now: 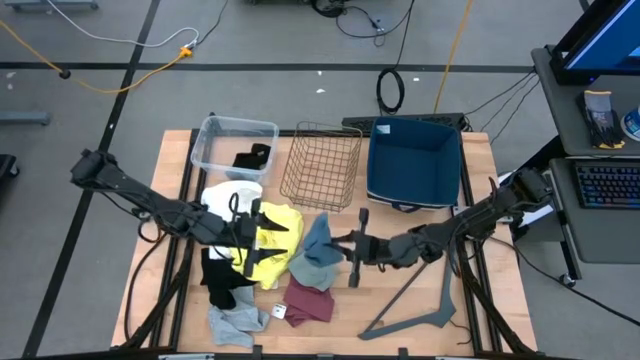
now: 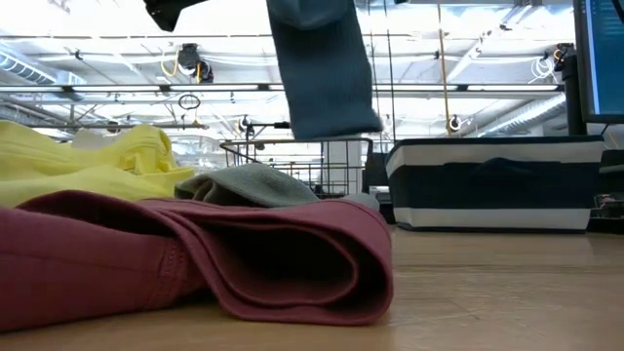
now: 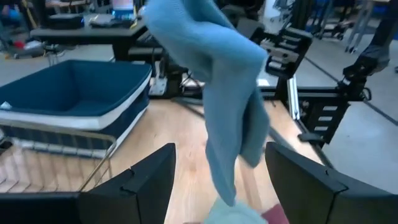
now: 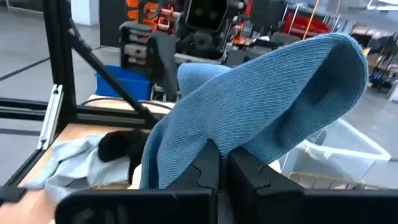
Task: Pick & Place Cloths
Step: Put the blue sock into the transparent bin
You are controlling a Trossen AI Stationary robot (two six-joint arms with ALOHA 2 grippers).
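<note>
A blue cloth is being gripped and lifted by the right claw above mid-bench, while the left claw is being held unclenched, seemingly over the yellow cloth.

Blue cloth is cut off by the low view's top edge; whatever holds it is not seen there. Maroon cloth and yellow cloth are cut by the left edge. Grey-green cloth is partly hidden behind the maroon folds. In the high view, the white cloth is partly covered by the left gripper.
</note>
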